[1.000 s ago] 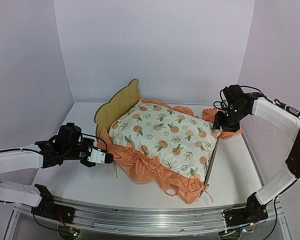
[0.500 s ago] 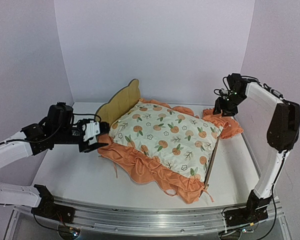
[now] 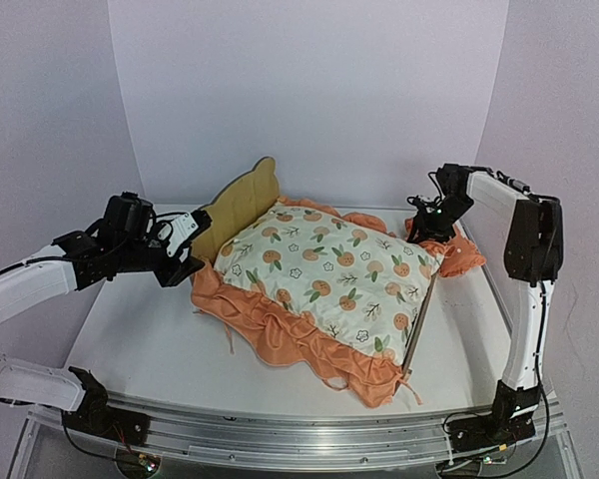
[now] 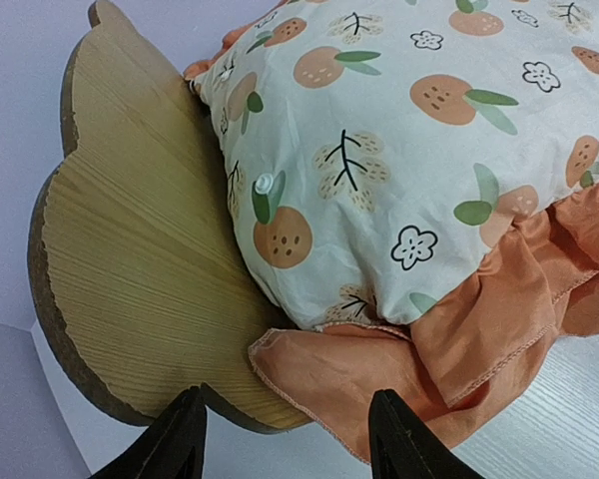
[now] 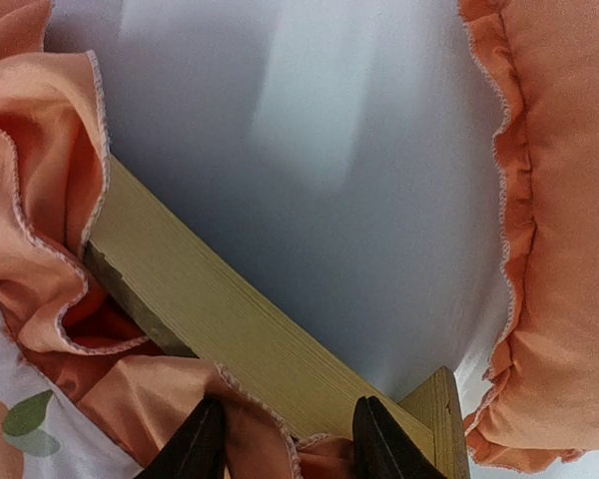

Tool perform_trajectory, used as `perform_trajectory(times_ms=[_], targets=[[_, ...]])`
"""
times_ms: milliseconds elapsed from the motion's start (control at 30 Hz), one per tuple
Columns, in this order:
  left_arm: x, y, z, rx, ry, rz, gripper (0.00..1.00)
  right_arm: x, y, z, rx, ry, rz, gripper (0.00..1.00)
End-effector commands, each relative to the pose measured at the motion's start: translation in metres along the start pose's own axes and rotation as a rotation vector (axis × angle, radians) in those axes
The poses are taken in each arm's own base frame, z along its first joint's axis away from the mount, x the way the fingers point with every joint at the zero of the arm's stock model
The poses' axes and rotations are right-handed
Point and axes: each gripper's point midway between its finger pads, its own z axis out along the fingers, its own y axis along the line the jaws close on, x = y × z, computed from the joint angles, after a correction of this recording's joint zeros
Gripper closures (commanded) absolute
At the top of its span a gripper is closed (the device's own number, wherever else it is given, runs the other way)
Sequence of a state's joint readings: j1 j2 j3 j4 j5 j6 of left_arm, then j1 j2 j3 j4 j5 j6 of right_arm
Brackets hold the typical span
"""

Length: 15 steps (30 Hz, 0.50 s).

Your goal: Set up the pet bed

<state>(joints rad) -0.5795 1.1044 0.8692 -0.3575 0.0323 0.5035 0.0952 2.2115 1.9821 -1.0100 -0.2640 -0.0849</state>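
Observation:
The pet bed stands mid-table, its scalloped plywood headboard (image 3: 242,203) at the left and a thin side rail (image 3: 425,311) at the right. An orange-print ruffled mattress pad (image 3: 329,269) covers it. My left gripper (image 3: 191,261) is open just off the headboard's near end; in the left wrist view the left gripper (image 4: 290,444) faces the headboard (image 4: 130,259) and a corner of the orange ruffle (image 4: 379,369), touching neither. My right gripper (image 3: 425,224) hovers at the bed's far right corner. There the right gripper (image 5: 285,441) stands open astride the ruffle edge (image 5: 255,419) and the wooden rail (image 5: 230,329).
A small orange pillow (image 3: 457,251) lies against the right wall beside the bed, its ruffled edge (image 5: 559,200) close to my right gripper. White walls enclose the table on three sides. A metal rail (image 3: 299,429) runs along the near edge.
My left gripper opened, rose and swung back toward the headboard; the pad's left ruffle has shifted. My right arm drew back to the bed's far right corner and its jaws narrowed a little.

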Motion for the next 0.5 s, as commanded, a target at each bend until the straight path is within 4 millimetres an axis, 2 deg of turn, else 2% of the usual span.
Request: perform_trajectory(times_ms=[0, 67, 133, 267, 300, 467], targets=[[-0.002, 0.063, -0.001, -0.157, 0.026, 0.002, 0.44, 0.051, 0.018, -0.011, -0.062, 0.149, -0.004, 0.57], [0.008, 0.084, 0.010, -0.197, 0.047, 0.031, 0.45, 0.067, 0.022, -0.014, -0.069, 0.180, 0.004, 0.58], [0.008, 0.099, 0.020, -0.213, 0.031, 0.071, 0.45, 0.086, 0.028, -0.020, -0.077, 0.214, 0.013, 0.59], [0.003, 0.132, 0.044, -0.238, 0.010, 0.140, 0.46, 0.123, 0.060, -0.026, -0.089, 0.275, -0.040, 0.59], [-0.001, 0.142, 0.049, -0.257, -0.009, 0.162, 0.46, 0.134, 0.076, -0.028, -0.099, 0.287, -0.060, 0.59], [-0.004, 0.180, 0.101, -0.256, -0.011, 0.239, 0.47, 0.186, 0.140, -0.023, -0.117, 0.367, -0.152, 0.58]])
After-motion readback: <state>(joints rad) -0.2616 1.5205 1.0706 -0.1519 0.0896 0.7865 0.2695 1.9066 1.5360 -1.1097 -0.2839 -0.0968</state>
